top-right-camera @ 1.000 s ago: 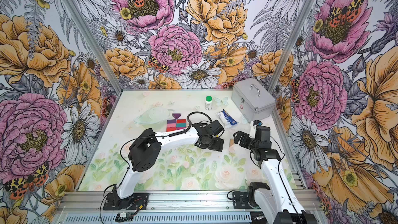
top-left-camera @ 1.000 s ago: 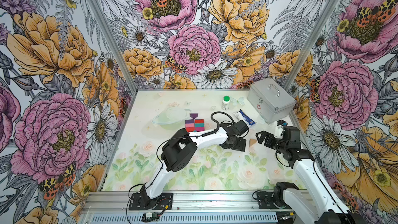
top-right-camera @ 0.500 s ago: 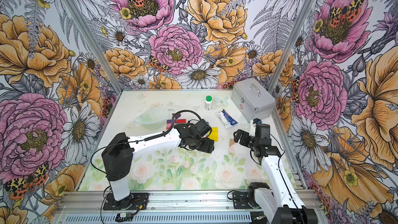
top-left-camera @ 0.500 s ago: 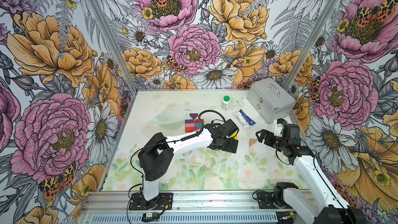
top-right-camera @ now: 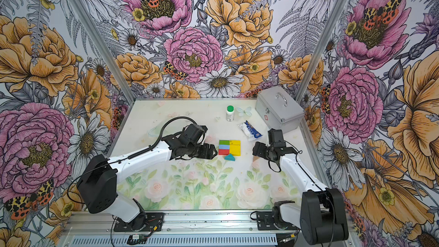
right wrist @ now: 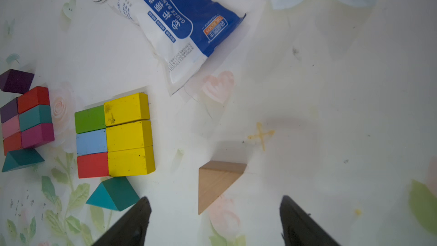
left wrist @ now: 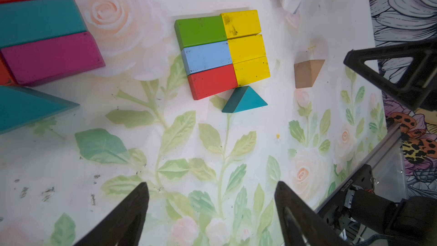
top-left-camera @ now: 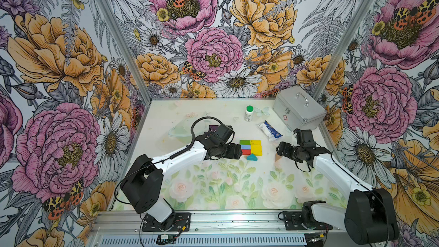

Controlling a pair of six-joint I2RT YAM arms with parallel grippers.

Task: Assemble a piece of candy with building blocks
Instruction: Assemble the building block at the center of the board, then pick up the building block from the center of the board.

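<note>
The left gripper (left wrist: 212,211) hangs above the mat (left wrist: 189,150), fingers (left wrist: 132,216) spread wide with only mat between them — no block held or touched. In both top views it sits just left of the slab (top-left-camera: 250,147), pointing toward it. The right gripper (right wrist: 215,218) is likewise wide open and empty. Its fingers (right wrist: 300,223) flank the near tip of the tan triangle (right wrist: 217,181), which lies on the mat just ahead of the gap, clear of both fingers.

Beyond the fingers, a teal triangle (left wrist: 244,102) rests with its tip against the slab's near edge. The slab is six blocks pushed flush: a green block (left wrist: 201,30), a light blue block (left wrist: 207,55) and a red block (left wrist: 212,81) in one column, and three yellow blocks (left wrist: 247,48) in the column nearer the tan triangle.

Left of it — mostly under the left arm in the top views — a second cluster (right wrist: 26,119) of red, teal, magenta, purple and pink blocks has a second teal triangle (right wrist: 21,159) at its near edge and a purple triangle (right wrist: 15,80) at its far edge.

Farther back lie the packet (top-left-camera: 269,130), the bottle (top-left-camera: 249,113), upright, and the case (top-left-camera: 298,108) in the far right corner.
</note>
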